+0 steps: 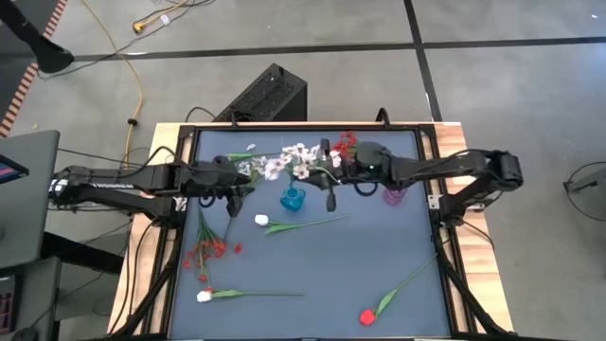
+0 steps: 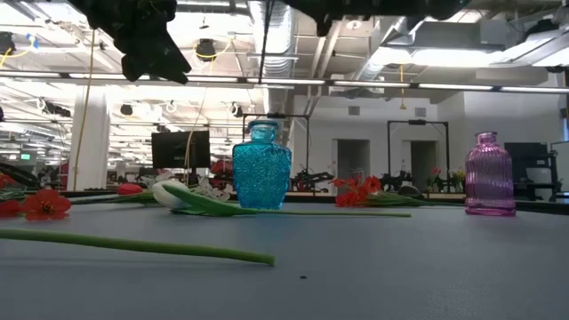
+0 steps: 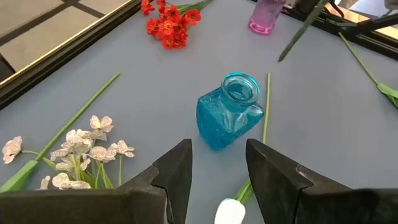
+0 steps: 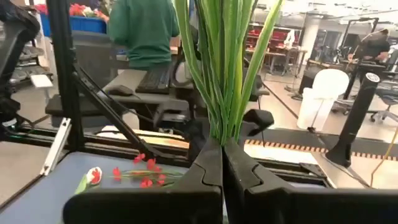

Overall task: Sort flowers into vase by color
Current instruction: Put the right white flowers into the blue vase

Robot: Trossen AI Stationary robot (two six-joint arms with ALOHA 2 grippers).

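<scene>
Now right claw [image 4: 222,163] clamped on the white spray [image 1: 295,159], stem tip hanging just above and beside the blue vase [image 1: 293,199] mouth; left claw [image 3: 219,168] apart, nearby.

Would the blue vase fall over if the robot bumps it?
Probably not from a light bump: the blue vase has a wide, boxy body and stands upright. It looks empty and small, so likely light; a firm push might slide or tip it. It looks like glass, so maybe breakable.

Left gripper [image 3: 217,168] jaws apart, right gripper [image 4: 222,163] jaws clamped
</scene>
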